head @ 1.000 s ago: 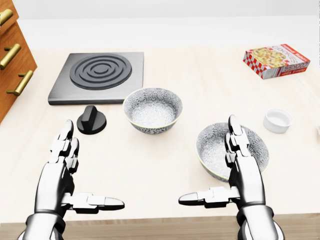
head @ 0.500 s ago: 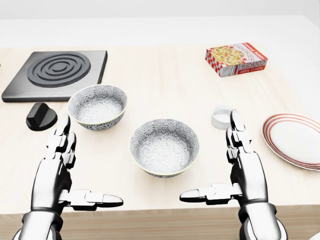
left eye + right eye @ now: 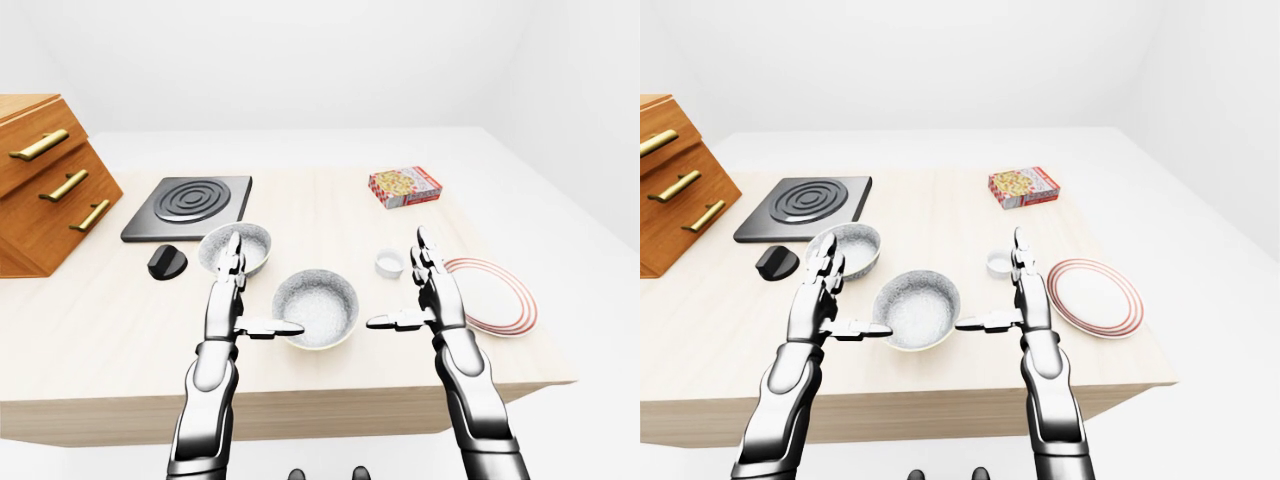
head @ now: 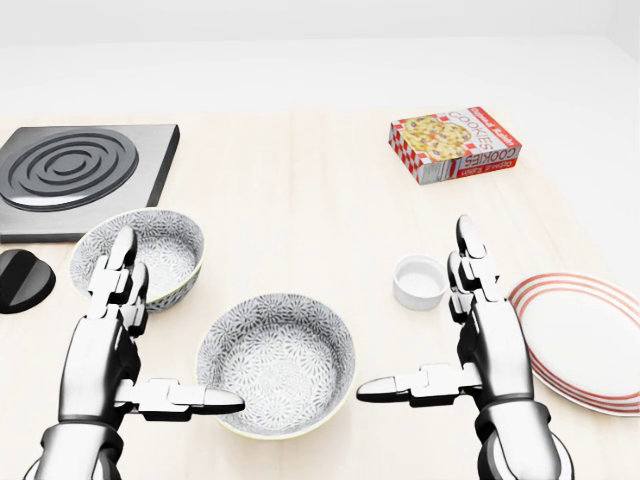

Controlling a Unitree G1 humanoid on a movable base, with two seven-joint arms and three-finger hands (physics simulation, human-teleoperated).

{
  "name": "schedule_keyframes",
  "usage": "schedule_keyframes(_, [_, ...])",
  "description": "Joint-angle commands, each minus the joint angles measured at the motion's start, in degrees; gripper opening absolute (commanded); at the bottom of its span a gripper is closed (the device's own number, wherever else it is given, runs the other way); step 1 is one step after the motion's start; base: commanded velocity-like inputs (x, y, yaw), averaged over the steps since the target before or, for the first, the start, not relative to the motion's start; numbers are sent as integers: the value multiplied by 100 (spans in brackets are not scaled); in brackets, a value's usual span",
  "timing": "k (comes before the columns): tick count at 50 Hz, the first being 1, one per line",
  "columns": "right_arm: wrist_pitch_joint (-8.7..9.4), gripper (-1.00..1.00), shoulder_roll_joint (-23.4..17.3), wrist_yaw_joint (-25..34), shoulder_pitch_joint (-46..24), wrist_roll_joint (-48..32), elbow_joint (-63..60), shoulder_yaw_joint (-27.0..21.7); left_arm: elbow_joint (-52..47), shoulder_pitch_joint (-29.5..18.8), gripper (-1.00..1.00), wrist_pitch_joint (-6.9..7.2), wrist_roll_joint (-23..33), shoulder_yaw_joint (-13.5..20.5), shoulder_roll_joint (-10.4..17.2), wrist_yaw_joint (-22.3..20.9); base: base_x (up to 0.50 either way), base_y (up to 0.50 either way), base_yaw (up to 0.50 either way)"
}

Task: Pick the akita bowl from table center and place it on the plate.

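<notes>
A grey-patterned bowl (image 4: 275,365) sits low in the head view, between my two hands. A second bowl of the same pattern (image 4: 160,250) stands up and to the left, partly behind my left fingers (image 4: 115,275). The white plate with red rings (image 4: 585,335) lies at the right edge. My left hand (image 4: 175,330) is open just left of the nearer bowl, its thumb reaching over the rim. My right hand (image 4: 420,320) is open to the right of that bowl, between it and the plate, holding nothing.
A small white cup (image 4: 420,282) stands just above my right thumb. A cookie box (image 4: 455,145) lies at the upper right, a black hob (image 4: 70,175) and a black knob (image 4: 22,280) at the left. A wooden drawer unit (image 3: 50,190) stands far left.
The whole picture has slid left and down, so the camera moved right and closer. The plate has come into view at the right. Both hands keep the same open pose.
</notes>
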Motion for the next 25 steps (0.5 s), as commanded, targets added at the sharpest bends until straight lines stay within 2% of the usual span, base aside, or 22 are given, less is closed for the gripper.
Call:
schedule_keyframes(1, [0, 100, -11, -17, -24, -28, 42, -22, -2, 9, 100, 0, 26, 7, 2, 22, 0, 0, 0])
schedule_keyframes(10, [0, 100, -29, 102, 24, 21, -33, -28, -27, 20, 100, 0, 27, -3, -7, 39, 0, 0, 0])
schedule_keyframes(18, [0, 100, 3, 82, 24, -21, 88, -2, 31, 56, 100, 0, 19, -23, -17, 47, 32, 0, 0])
schedule_keyframes(25, [-4, 100, -4, 60, 59, -17, 97, -15, 33, 64, 100, 0, 18, -25, -14, 42, 0, 0, 0])
